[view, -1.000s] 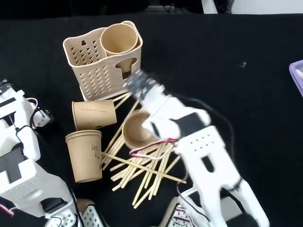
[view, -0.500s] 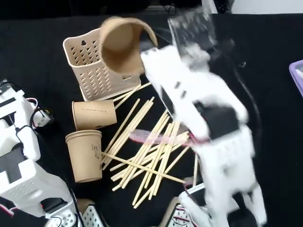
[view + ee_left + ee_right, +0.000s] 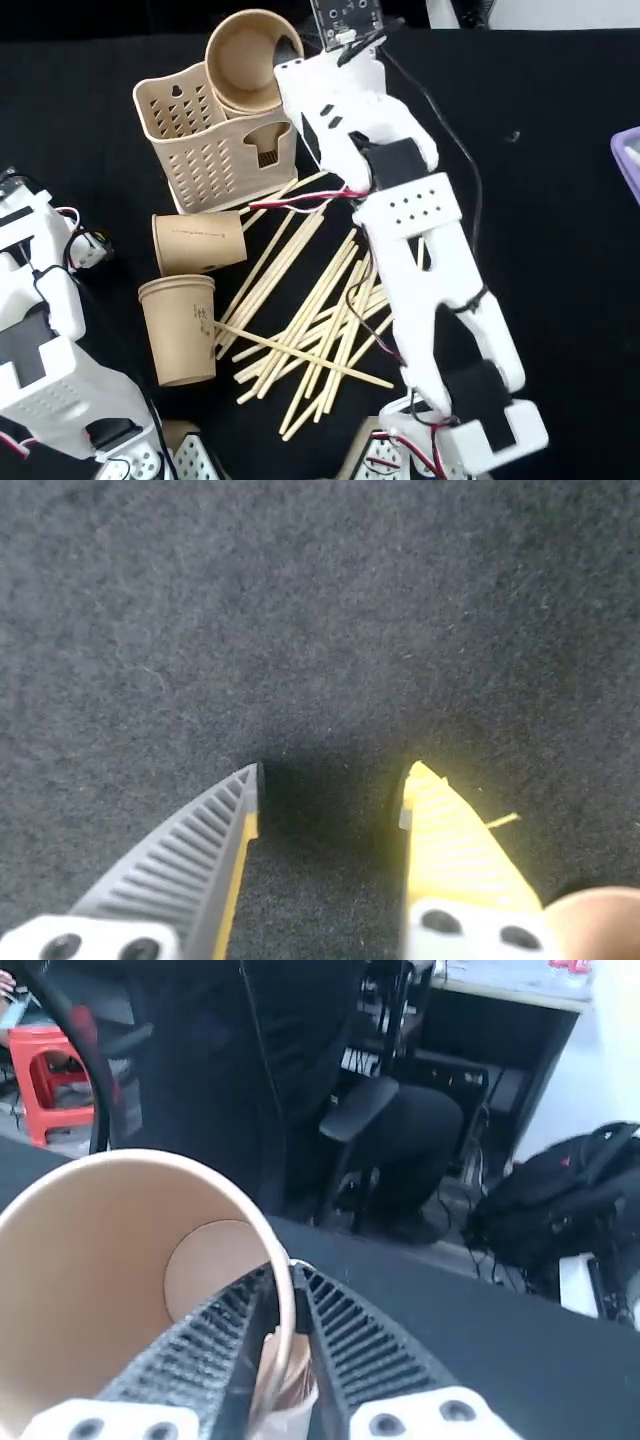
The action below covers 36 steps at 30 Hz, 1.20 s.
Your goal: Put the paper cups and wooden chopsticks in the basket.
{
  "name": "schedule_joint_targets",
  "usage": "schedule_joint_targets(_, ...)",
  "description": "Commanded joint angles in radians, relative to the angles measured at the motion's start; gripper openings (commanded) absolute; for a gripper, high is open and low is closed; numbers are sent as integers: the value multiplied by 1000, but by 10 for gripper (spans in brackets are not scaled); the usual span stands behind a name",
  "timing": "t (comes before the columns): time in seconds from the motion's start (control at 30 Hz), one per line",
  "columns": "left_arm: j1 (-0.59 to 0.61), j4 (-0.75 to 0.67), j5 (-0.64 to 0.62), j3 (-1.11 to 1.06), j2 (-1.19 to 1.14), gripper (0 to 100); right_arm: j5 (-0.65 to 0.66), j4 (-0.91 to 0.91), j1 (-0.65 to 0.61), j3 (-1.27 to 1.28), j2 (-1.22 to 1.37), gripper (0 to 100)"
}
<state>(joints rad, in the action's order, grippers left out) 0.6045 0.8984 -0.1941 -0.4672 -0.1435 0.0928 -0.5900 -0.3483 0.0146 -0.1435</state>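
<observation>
**Cup travelling from the chopsticks to the basket**

Right claw (image 3: 284, 1272) is now holding a cup (image 3: 243, 52) up at the far right corner of the basket (image 3: 195, 150). A second ago that cup was lying among the chopsticks (image 3: 310, 315). The claw is pinching the cup's rim, one finger inside and one outside, and the cup is tilting with its mouth facing the near side. Just under it a second cup (image 3: 264, 108) is sitting in the basket. A third cup (image 3: 198, 243) is lying on its side on the desk (image 3: 540, 220) near the basket. A fourth cup (image 3: 180, 330) is resting just nearer. Chopsticks are lying scattered to their right. Left claw (image 3: 330, 775) is resting open on bare desk.
</observation>
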Motion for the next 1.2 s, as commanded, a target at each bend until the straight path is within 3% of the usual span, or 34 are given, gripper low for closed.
schedule_joint_targets(0.0,-28,-20,-11,-7,-12,238,-5,-72,18,-99,8,14)
schedule_joint_targets(0.23,-28,-20,-11,-7,-12,238,-11,-282,20,-269,58,225)
schedule_joint_targets(0.5,-28,-20,-11,-7,-12,238,-11,-534,9,-427,4,197)
schedule_joint_targets(0.6,-28,-20,-11,-7,-12,238,-3,-505,2,-400,21,194)
schedule_joint_targets(0.9,-25,-20,-11,-7,-12,238,-5,-123,-3,-334,191,194)
schedule_joint_targets(1.17,-27,-20,-9,-7,-12,238,-11,-199,-32,-421,222,194)
